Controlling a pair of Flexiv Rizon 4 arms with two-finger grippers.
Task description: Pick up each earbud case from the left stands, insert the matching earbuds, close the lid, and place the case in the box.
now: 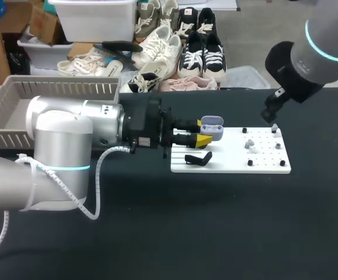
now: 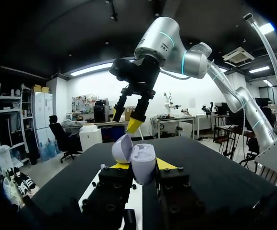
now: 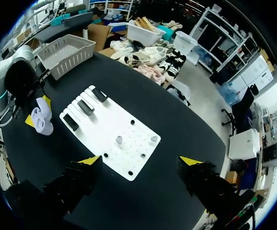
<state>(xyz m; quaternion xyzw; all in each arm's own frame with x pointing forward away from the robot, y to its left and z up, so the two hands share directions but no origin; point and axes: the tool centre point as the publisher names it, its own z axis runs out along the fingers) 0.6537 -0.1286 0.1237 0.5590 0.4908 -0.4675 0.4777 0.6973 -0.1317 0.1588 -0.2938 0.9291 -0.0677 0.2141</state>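
The left gripper [image 1: 202, 132] had the earbud case [image 1: 213, 126] pinched by its body, lid open, over the white board's [image 1: 233, 164] left end (probably light, slick, hinge delicate, so hold the base); right gripper [image 1: 272, 114] hung spread wide, empty, far right

Black table [image 1: 215, 233] bearing a white board [image 1: 230, 165] and grey basket [image 1: 58, 88]
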